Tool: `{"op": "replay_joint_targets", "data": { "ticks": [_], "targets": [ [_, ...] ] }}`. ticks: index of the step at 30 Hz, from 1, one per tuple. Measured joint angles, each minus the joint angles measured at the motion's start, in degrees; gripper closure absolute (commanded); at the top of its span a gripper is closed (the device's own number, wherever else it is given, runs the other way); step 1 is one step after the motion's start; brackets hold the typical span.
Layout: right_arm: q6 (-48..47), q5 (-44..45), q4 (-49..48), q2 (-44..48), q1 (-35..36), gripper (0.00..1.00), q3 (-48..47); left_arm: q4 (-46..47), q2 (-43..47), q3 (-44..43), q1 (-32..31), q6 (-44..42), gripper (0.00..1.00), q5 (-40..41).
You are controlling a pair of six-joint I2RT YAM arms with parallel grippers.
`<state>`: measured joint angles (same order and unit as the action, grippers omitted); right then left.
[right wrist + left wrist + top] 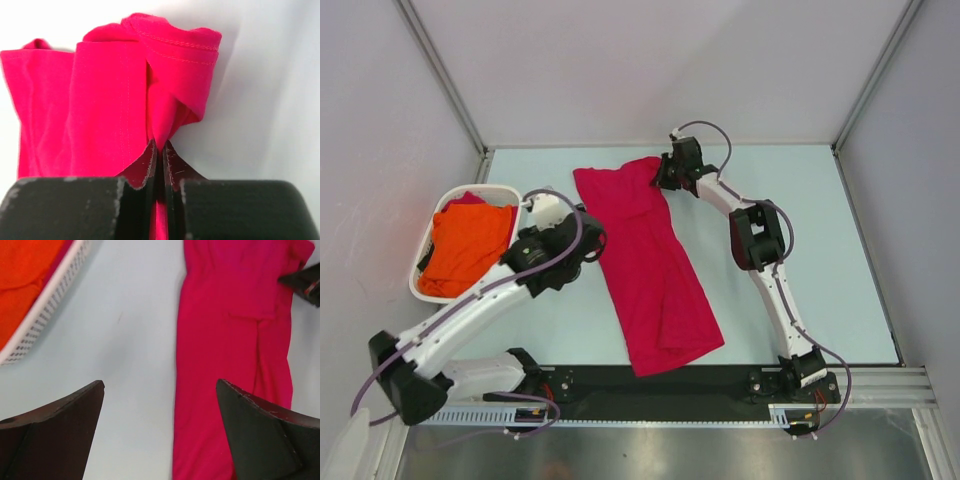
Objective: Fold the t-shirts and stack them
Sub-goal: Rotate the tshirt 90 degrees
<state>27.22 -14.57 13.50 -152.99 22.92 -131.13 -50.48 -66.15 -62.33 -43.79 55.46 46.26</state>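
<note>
The crimson t-shirt lies folded into a long narrow strip across the middle of the table. It also shows in the left wrist view. My right gripper is shut on its far right corner, the cloth pinched between the fingers. My left gripper is open and empty just left of the strip's left edge; in its wrist view the gripper spans that edge. The orange t-shirt lies crumpled in the white basket, also seen in the left wrist view.
The white basket stands at the table's left; its rim shows in the left wrist view. Grey walls bound the far side and both sides. A black strip runs along the near edge between the arm bases.
</note>
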Motion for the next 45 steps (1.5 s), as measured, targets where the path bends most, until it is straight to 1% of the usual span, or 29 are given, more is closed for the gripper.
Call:
{"op": "replay_joint_targets", "data": {
  "ticks": [3, 6, 11, 15, 16, 17, 18, 19, 20, 21, 24, 26, 28, 32, 36, 39, 41, 45],
  "targets": [
    [-0.35, 6.56, -0.63, 2.73, 0.09, 0.94, 3.91, -0.02, 5.07, -0.13, 0.11, -2.1, 0.0, 3.19],
    [-0.55, 11.43, -0.55, 3.98, -0.57, 0.94, 5.4, 0.07, 6.43, 0.42, 0.11, -3.17, 0.0, 4.11],
    [-0.5, 15.67, -0.59, 4.17, -3.74, 0.94, 5.66, -0.11, 4.81, 3.76, 0.11, -3.48, 0.0, 2.89],
    [-0.24, 18.03, -0.63, 4.35, -7.3, 0.93, 5.92, -0.24, 1.88, 4.48, 0.11, -3.5, 0.0, 1.27],
    [-0.2, 18.58, -0.68, 4.37, -8.24, 0.91, 5.97, -0.17, 1.14, 4.48, 0.11, -3.5, 0.0, 0.94],
    [-0.11, 19.17, -0.7, 4.39, -9.05, 0.87, 6.01, -0.13, 0.39, 4.48, 0.11, -3.5, 0.0, 0.48],
    [-0.07, 19.76, -0.79, 4.39, -9.79, 0.71, 6.01, -0.07, -0.13, 4.48, 0.11, -3.52, 0.0, 0.02],
    [-0.07, 20.04, -0.85, 4.39, -10.38, 0.65, 6.01, 0.04, -0.79, 4.48, 0.11, -3.54, 0.0, -0.46],
    [0.0, 20.15, -1.03, 4.39, -10.82, 0.61, 6.01, 0.17, -1.22, 4.48, 0.11, -3.56, 0.0, -0.72],
    [-0.24, 20.57, -1.22, 4.57, -11.19, 0.54, 6.03, 0.42, -1.68, 4.48, 0.11, -3.63, 0.0, -1.22],
    [-0.79, 21.38, -1.29, 6.32, -12.24, 0.5, 8.24, 2.67, -2.99, 4.61, 0.11, -5.16, 0.0, -3.69],
    [-1.18, 21.7, -1.2, 9.01, -12.46, 0.5, 12.22, 5.27, -3.91, 5.05, 0.09, -6.78, 0.0, -5.75],
    [-1.44, 21.84, -0.81, 13.4, -12.41, 0.49, 18.21, 8.81, -5.81, 5.46, 0.02, -9.09, 0.0, -8.48],
    [-1.4, 21.64, -0.66, 25.75, -12.26, 0.49, 32.52, 16.06, -12.02, 5.53, -0.39, -13.14, 0.01, -15.04],
    [-1.07, 21.22, -0.7, 39.52, -12.07, 0.49, 43.85, 22.38, -21.68, 4.72, -1.88, -15.78, 0.06, -22.47],
    [-0.85, 21.18, -0.61, 50.42, -12.09, 0.49, 50.69, 25.22, -27.3, 3.93, -4.11, -16.59, 0.08, -26.53],
    [-0.87, 20.72, -0.35, 55.74, -12.11, 0.5, 53.64, 26.8, -29.79, 3.56, -6.03, -16.68, 0.09, -28.81],
    [-0.85, 18.49, 0.96, 64.43, -12.13, 0.55, 60.37, 28.94, -30.32, 3.56, -9.42, -16.37, 0.09, -31.76]
  ]
}}
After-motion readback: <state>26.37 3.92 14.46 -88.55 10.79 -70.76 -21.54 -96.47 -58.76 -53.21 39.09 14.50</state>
